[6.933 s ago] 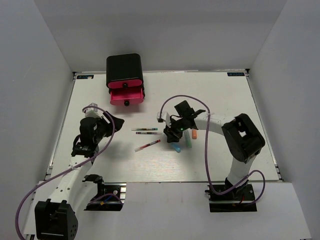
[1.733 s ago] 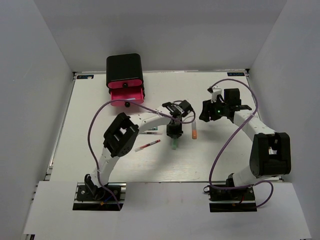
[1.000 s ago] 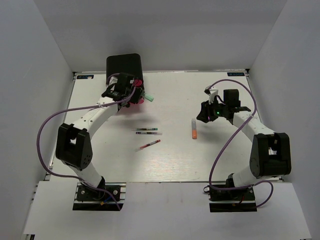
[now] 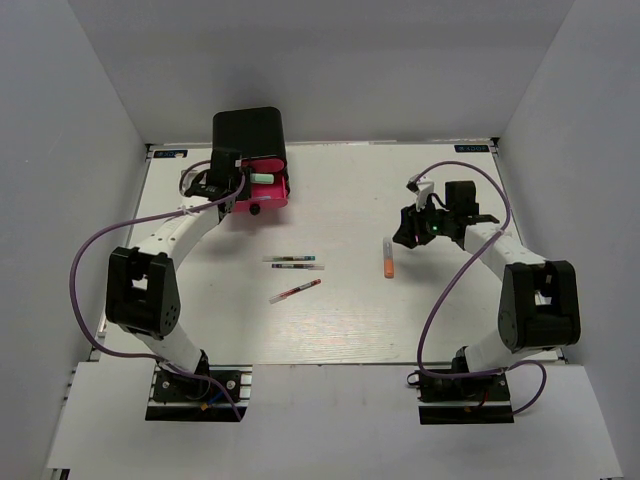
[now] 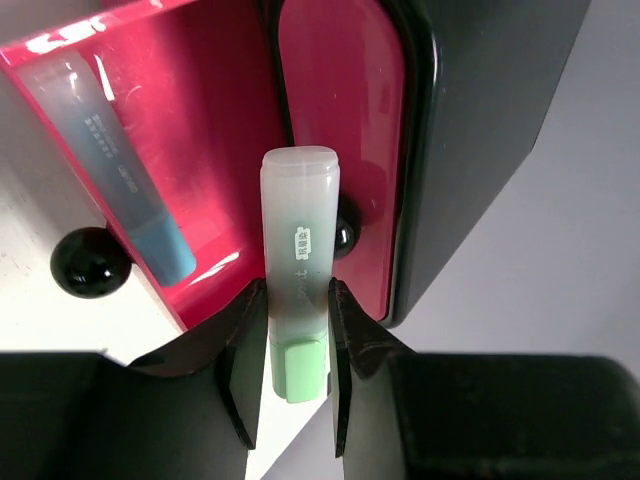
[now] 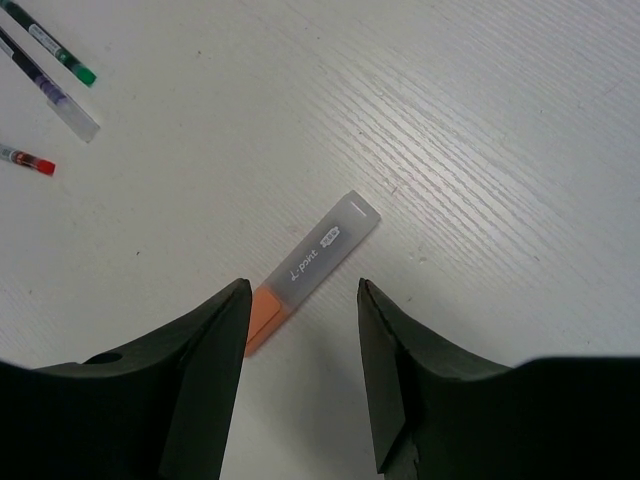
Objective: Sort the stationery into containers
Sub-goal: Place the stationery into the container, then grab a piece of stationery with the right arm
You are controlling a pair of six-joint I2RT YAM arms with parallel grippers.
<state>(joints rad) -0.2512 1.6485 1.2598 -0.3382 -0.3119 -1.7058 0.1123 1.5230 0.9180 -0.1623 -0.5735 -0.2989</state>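
Note:
My left gripper is shut on the green marker and holds it over the open pink drawer of the black cabinet. In the left wrist view the gripper pinches the green marker above the drawer, where the blue marker lies. My right gripper is open above the orange marker. In the right wrist view that gripper sits just short of the orange marker, which lies flat on the table. The eraser is out of view.
A green pen, a dark purple pen and a red pen lie mid-table; they also show in the right wrist view, green, dark purple and red. The drawer's black knob faces the table. White walls enclose the table.
My left gripper has carried the green marker from the cabinet's right front back over the open drawer. My right gripper has moved above the orange marker.

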